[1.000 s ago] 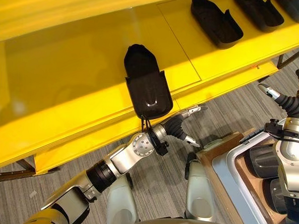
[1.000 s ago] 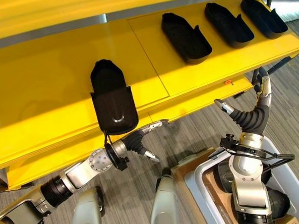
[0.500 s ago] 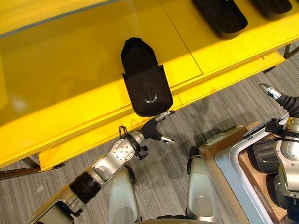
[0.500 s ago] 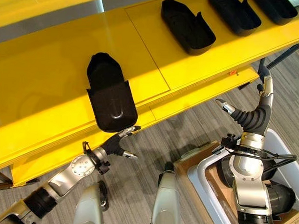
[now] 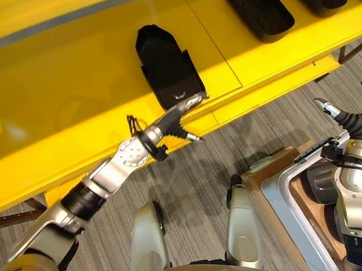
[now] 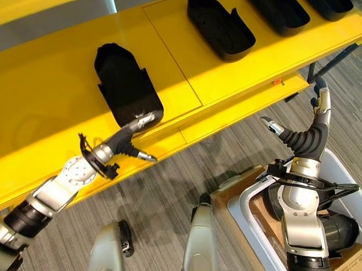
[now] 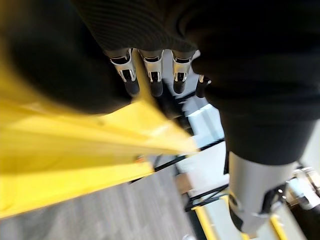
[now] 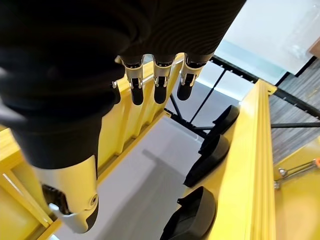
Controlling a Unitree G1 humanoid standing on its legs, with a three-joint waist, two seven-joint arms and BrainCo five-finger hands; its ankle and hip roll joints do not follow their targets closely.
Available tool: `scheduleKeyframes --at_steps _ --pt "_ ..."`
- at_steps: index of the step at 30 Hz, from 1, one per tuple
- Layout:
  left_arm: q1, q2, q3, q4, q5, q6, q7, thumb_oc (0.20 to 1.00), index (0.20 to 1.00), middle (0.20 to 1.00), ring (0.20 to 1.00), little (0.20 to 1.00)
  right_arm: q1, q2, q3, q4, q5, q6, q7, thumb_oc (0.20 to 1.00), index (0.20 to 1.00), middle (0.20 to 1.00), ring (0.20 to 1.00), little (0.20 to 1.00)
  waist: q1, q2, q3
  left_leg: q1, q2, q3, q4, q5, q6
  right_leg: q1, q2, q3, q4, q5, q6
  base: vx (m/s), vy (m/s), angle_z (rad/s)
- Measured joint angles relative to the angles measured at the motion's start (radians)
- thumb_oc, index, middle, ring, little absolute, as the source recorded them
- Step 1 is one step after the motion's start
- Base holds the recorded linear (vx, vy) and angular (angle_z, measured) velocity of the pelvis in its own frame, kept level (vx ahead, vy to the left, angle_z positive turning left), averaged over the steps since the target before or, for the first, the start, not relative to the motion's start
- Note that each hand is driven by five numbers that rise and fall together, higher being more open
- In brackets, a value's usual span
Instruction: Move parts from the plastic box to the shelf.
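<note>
part [image 5: 166, 66] pushed further onto shelf [image 5: 63, 88] | left hand [image 5: 181, 114] fingers straight, touching it

Black parts [image 6: 124, 83] are lying in a row on the shelf [image 6: 44, 99] across the upper frame. The left hand [image 6: 128, 139] is reaching to the front end of the leftmost part. The plastic box [image 6: 255, 226] is sitting at lower right, the right hand [image 6: 305, 136] standing above it.
</note>
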Motion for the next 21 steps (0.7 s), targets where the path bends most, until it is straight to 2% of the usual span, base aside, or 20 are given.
scheduleKeyframes --at_steps 5,15,17,21 --pt "-0.131 -0.008 -0.07 0.044 0.036 -0.018 0.028 1.0 1.0 1.0 1.0 1.0 -0.013 -0.003 0.002 0.0 0.001 -0.002 0.014 1.0 1.0 1.0 1.0 1.0 -0.021 0.0 -0.004 0.001 0.004 0.005 0.002 -0.003 -0.002 -0.006 0.006 0.006 0.0 0.001 0.001 0.01 0.004 -0.03" --pt "-0.163 -0.005 -0.079 0.186 0.14 -0.017 0.08 1.0 1.0 1.0 1.0 1.0 -0.004 -0.003 0.002 0.016 0.001 -0.003 0.013 1.0 1.0 1.0 1.0 1.0 -0.029 0.0 -0.051 -0.011 0.019 0.019 0.015 -0.01 -0.007 -0.033 0.019 0.019 0.014 0.002 -0.001 0.0 -0.003 -0.06" --pt "-0.139 -0.003 -0.054 0.172 0.139 -0.018 0.093 1.0 1.0 1.0 1.0 1.0 -0.001 -0.002 0.002 0.017 0.002 -0.003 0.013 1.0 1.0 1.0 1.0 1.0 -0.017 0.001 -0.052 -0.01 0.02 0.017 0.018 -0.009 -0.008 -0.033 0.019 0.019 0.021 0.0 -0.005 0.0 0.0 0.0" --pt "0.017 -0.01 0.074 0.034 0.126 -0.023 0.116 1.0 1.0 1.0 1.0 1.0 0.014 0.008 -0.005 0.038 0.002 -0.007 0.012 1.0 1.0 1.0 1.0 1.0 -0.01 0.0 -0.062 -0.01 0.02 0.014 0.017 -0.008 -0.008 -0.033 0.018 0.019 0.022 -0.006 -0.005 -0.01 -0.016 0.02"
